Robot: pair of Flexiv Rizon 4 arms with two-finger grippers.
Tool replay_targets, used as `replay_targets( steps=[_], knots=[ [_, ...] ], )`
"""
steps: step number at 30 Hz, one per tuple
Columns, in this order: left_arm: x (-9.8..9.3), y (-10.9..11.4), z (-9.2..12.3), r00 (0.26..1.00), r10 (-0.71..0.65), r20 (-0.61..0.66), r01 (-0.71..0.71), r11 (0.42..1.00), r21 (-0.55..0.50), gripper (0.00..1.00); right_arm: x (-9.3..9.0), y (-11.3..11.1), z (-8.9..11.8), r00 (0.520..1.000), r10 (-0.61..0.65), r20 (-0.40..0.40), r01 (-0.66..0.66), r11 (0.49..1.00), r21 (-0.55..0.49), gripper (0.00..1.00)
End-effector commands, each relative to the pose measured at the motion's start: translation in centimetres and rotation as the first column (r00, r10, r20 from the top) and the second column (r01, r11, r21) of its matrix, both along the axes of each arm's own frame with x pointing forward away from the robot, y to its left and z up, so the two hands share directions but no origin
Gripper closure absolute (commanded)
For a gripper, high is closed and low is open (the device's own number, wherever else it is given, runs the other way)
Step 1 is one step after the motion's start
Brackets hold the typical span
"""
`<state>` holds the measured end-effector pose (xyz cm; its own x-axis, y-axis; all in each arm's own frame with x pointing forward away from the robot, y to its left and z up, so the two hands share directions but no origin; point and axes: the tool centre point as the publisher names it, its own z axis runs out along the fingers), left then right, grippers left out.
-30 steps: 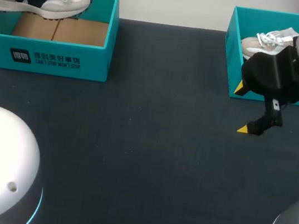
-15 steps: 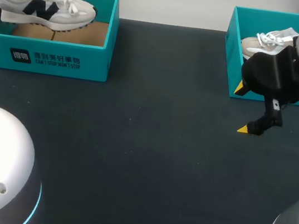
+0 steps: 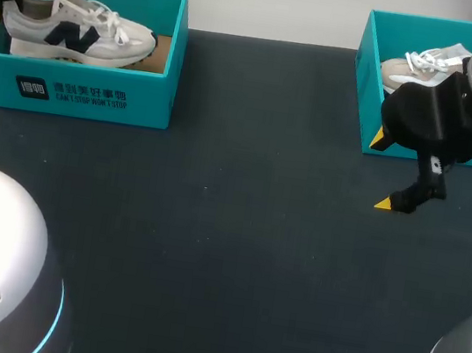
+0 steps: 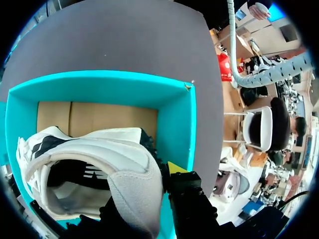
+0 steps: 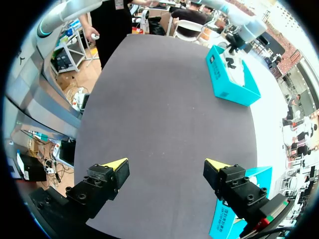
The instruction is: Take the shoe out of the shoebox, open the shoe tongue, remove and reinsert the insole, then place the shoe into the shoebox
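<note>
Teal cardboard shoebox (image 3: pixel 97 94) stands at the far left of the dark table (image 3: pixel 211 226). The white shoe (image 3: pixel 80 33) with the navy logo is being lowered into it, toe pointing toward the table's middle, over the brown cardboard bottom. Whether its sole touches the bottom I cannot tell. The left hand (image 4: pixel 142 191) grips the shoe's heel between its fingers. The right hand (image 5: pixel 164 172) hangs high over the table with its fingers spread wide and holding nothing, in front of a second teal box (image 3: pixel 369 72) with another white shoe (image 3: pixel 417 66) in it.
</note>
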<state>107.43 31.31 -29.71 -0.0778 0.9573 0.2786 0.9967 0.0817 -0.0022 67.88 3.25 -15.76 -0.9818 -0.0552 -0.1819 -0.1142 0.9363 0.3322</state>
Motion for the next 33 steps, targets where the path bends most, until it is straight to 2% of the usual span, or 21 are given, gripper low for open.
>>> replay_targets(
  steps=[1, 20, 33],
  knots=[
    [-0.8, -0.1, -0.6, 1.0, -0.002, 0.006, 0.002, 1.0, -0.006, 1.0, 0.3, 0.3, 0.0, 1.0, 0.0, -0.005, 0.0, 1.0, -0.004, 0.0],
    [-3.3, -0.3, -3.1, 1.0, -0.015, -0.002, 0.015, 1.0, 0.004, 1.0, 0.3, 0.3, 0.0, 1.0, 0.0, -0.005, 0.0, 1.0, -0.004, 0.0],
    [-3.7, 0.2, -5.9, 1.0, -0.012, -0.028, 0.013, 1.0, 0.024, 1.0, 0.3, 0.3, 0.0, 1.0, 0.0, -0.005, 0.0, 1.0, -0.004, 0.0]
  ],
)
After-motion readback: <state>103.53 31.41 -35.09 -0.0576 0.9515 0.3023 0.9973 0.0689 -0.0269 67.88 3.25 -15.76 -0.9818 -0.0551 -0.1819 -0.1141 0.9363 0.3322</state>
